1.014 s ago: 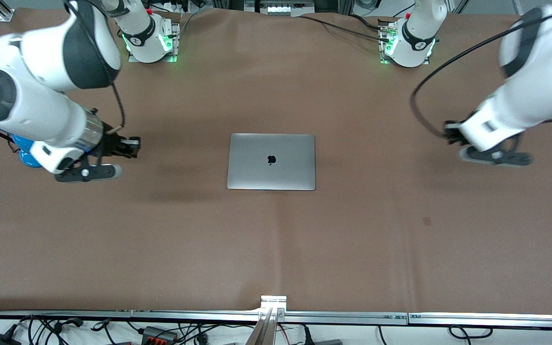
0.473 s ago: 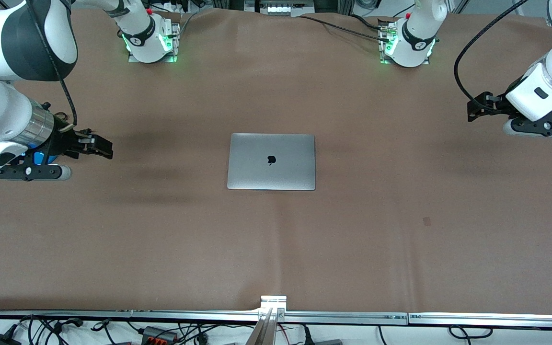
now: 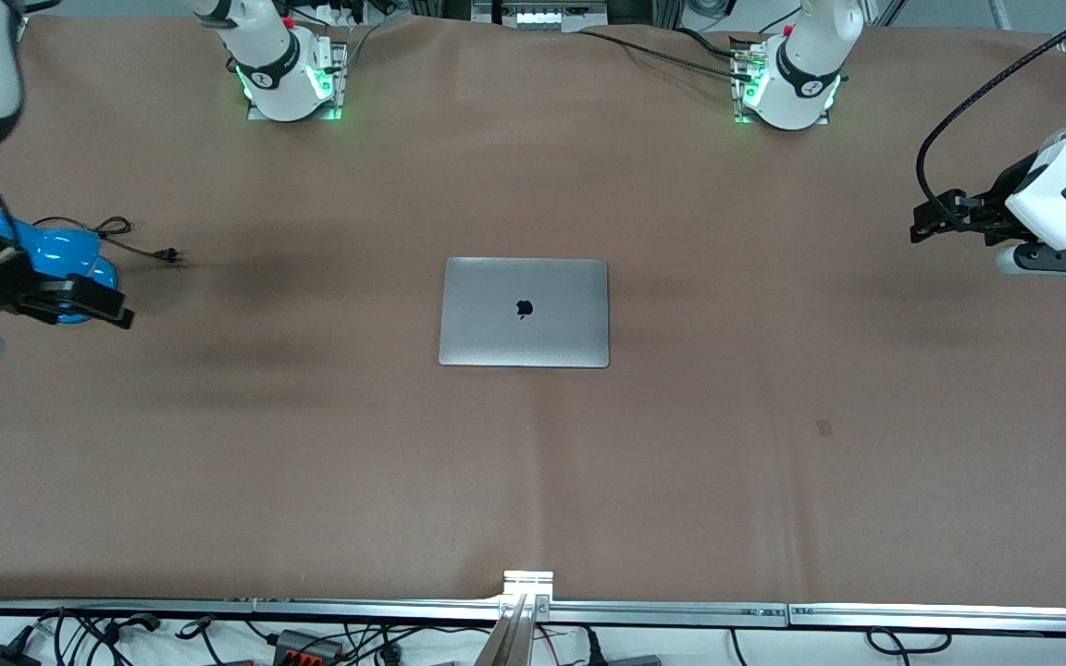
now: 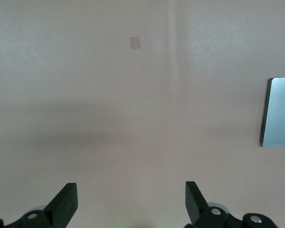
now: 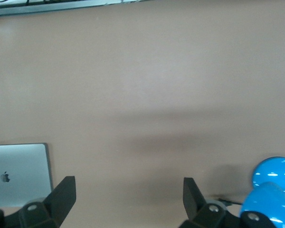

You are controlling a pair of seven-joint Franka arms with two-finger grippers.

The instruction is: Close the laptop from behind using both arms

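Note:
The space-grey laptop [image 3: 524,312] lies shut and flat in the middle of the brown table, its lid with the black apple logo facing up. It also shows at the edge of the left wrist view [image 4: 280,111] and of the right wrist view [image 5: 19,173]. My left gripper [image 3: 926,222] is open and empty over the table at the left arm's end, well away from the laptop; its fingers stand wide apart in its wrist view [image 4: 130,199]. My right gripper [image 3: 112,305] is open and empty at the right arm's end [image 5: 128,197].
A blue rounded object [image 3: 52,254] with a thin black cable and plug [image 3: 140,242] lies beside the right gripper and also shows in the right wrist view [image 5: 270,190]. A small dark patch [image 3: 824,426] marks the cloth. A metal rail [image 3: 528,606] runs along the table's near edge.
Both arms have swung outward from the laptop toward their own ends of the table. The right arm's move has uncovered the blue object. The laptop has not moved.

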